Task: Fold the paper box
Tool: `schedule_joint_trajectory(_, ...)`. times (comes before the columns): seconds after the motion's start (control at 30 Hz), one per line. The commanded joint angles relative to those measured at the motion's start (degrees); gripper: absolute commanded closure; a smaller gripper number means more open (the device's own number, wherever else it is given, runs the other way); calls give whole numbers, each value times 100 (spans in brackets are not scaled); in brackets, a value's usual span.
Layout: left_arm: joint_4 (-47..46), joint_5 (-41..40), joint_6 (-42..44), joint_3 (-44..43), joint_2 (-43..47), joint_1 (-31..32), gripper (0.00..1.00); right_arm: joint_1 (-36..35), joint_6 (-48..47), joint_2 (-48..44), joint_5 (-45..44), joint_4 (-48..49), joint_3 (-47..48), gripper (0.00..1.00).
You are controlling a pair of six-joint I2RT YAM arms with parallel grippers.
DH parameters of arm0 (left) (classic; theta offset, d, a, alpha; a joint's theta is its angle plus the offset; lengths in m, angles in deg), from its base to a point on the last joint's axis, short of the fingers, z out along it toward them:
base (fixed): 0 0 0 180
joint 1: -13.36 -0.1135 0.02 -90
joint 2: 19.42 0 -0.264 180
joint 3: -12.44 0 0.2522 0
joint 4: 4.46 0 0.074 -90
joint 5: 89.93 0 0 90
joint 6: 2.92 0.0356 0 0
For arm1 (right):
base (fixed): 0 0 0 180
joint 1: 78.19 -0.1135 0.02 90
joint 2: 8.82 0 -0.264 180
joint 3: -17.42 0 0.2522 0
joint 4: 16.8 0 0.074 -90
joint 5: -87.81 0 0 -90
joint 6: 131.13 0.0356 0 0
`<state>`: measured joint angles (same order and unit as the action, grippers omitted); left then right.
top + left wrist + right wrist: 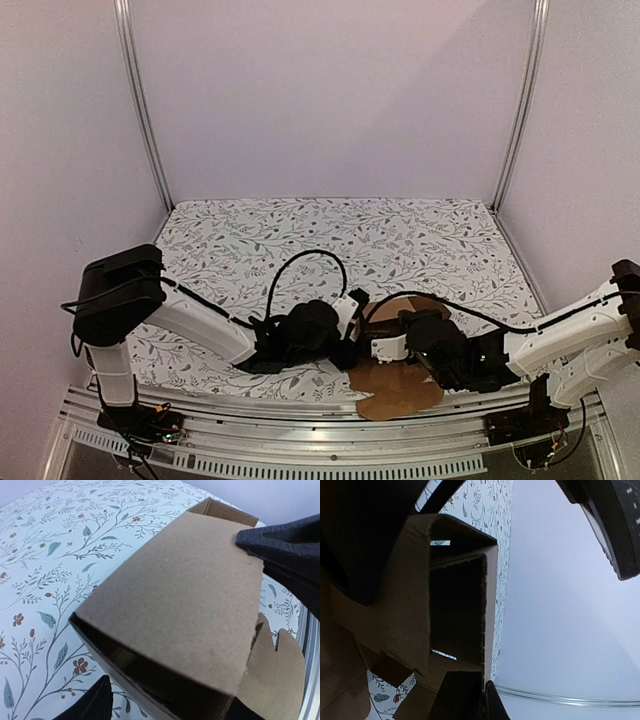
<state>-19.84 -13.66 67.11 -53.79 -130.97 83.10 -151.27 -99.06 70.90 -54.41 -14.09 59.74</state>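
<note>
- Location of the paper box (398,385): near middle of the tabletop (300,230), between both arms, half-raised into an open-ended carton, with notched flaps (280,680) lying flat toward the metal rail (300,440).
- Could crush or skew the carton; probable cause, pressure from the left end effector (360,328) across an open, unbraced mouth.
- Could tear or crease the corrugated wall at the pinch; probable cause, twisting or pulling by the right end effector (482,700) against the left arm's side.
- Could drag the loose flaps over the rail and snag a tab; probable cause, working so close to the tabletop's near edge.
- Could let the raised panels fall flat; probable cause, releasing either side before any tab is tucked.
- Left arm: reaches low and rightward from its base, with the wrist turned toward the carton's open end.
- Left fingers: one finger (285,550) near the top panel's corner at the open end, the other (92,705) just beside the carton's lower wall. Stand apart with the carton between them; impossible to tell whether squeezing or merely bracketing.
- Right arm: stretches low and leftward along the near edge, with the wrist just beside the flaps and facing into the carton's hollow.
- Right fingers: closed together on what looks like the edge of an upright side wall.
</note>
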Motion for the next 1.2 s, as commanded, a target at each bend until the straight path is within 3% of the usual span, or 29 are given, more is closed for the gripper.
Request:
schedule_joint_trajectory(0.0, -369, -755, 54, -88, -192, 141, 38, -134, 53, 146, -112, -185, 8, 100)
schedule_joint_trajectory(0.27, -1034, -1464, 364, -233, -737, 207, 42, -131, 562, 153, -91, -875, 263, 100)
schedule_joint_trajectory(0.47, -2239, -1560, 658, 94, -916, 225, 48, -131, 760, 99, 21, -1173, 345, 100)
schedule_joint_trajectory(0.53, -2700, -1446, 871, 130, -1027, 218, 44, -134, 835, 64, 110, -1278, 365, 100)
schedule_joint_trajectory(0.6, -2809, -1359, 997, 75, -1110, 204, 40, -134, 914, 53, 177, -1416, 402, 100)
schedule_joint_trajectory(0.73, -2954, -1005, 1083, -28, -1255, 86, 42, -130, 1008, 112, 266, -1577, 440, 100)
schedule_joint_trajectory(1.1, -3511, -1090, 1167, -98, -1462, -100, 61, -136, 1266, 130, 387, -1980, 616, 100)
schedule_joint_trajectory(1.17, -3400, -1103, 1125, -234, -1540, -116, 54, -134, 1324, 144, 397, -2023, 656, 100)
